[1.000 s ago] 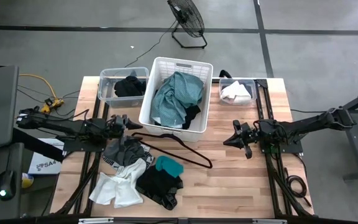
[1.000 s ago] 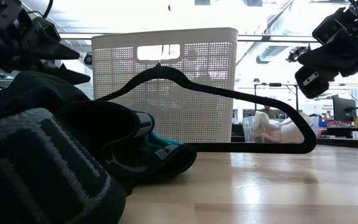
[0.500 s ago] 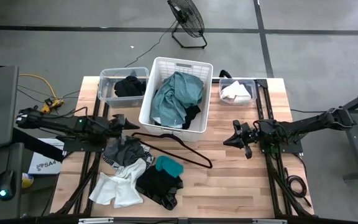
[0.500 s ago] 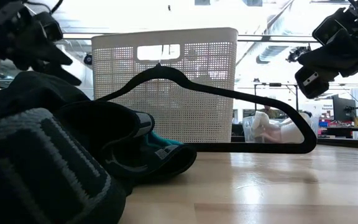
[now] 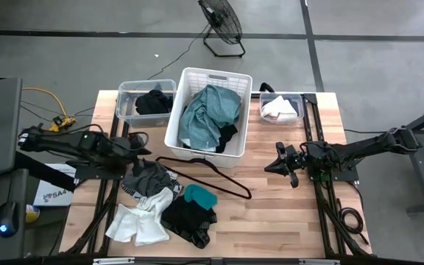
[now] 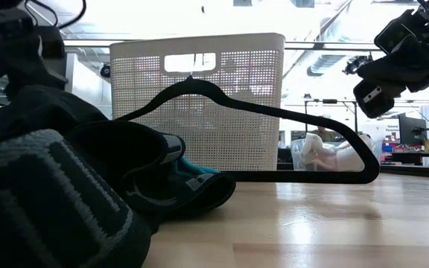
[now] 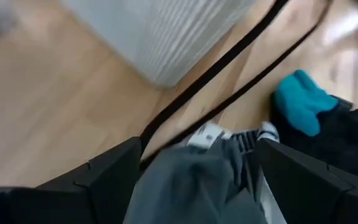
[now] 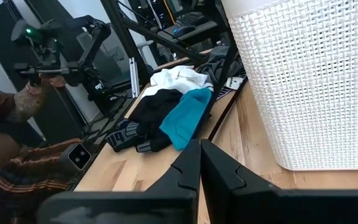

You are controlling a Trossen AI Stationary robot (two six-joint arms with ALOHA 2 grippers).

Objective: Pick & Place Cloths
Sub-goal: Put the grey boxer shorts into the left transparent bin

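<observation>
At the near edge of the table (image 5: pixel 271 221) lies a heap of cloths: a white cloth (image 5: pixel 138 224) at the left, a black cloth (image 5: pixel 186 219) beside it, and a small teal cloth (image 5: pixel 199 196) resting on the black one's far side. In the right wrist view the same 3 pieces show together: white (image 8: pixel 178 79), black (image 8: pixel 151 107), teal (image 8: pixel 185 118). Just beyond them sits a grey cloth (image 5: pixel 147 179), and the left wrist view looks down on that grey fabric (image 7: pixel 197 180) between the arm's 2 spread fingers, with the teal piece (image 7: pixel 302 102) farther off.

A black hanger (image 5: pixel 205 173) lies past the heap, stretching from near the grey cloth toward the table's middle; in the low view it (image 6: pixel 274 119) stands propped in front of the basket.

The left gripper (image 5: pixel 140 146) hovers above the table's left side, near the grey cloth, jaws released and grasping nothing. The right gripper (image 5: pixel 272 163) hangs over the right half, well apart from the heap, clenched on nothing.

Farther back, the white basket (image 5: pixel 179 110) holds a large teal-green cloth (image 5: pixel 208 114) with some black fabric at its near right corner. A clear bin (image 5: pixel 124 103) to its left holds a black cloth (image 5: pixel 153 103); a smaller bin (image 5: pixel 300 99) to its right holds a white cloth (image 5: pixel 278 109).

Beyond the table, a fan (image 5: pixel 223 26) stands on the floor.
</observation>
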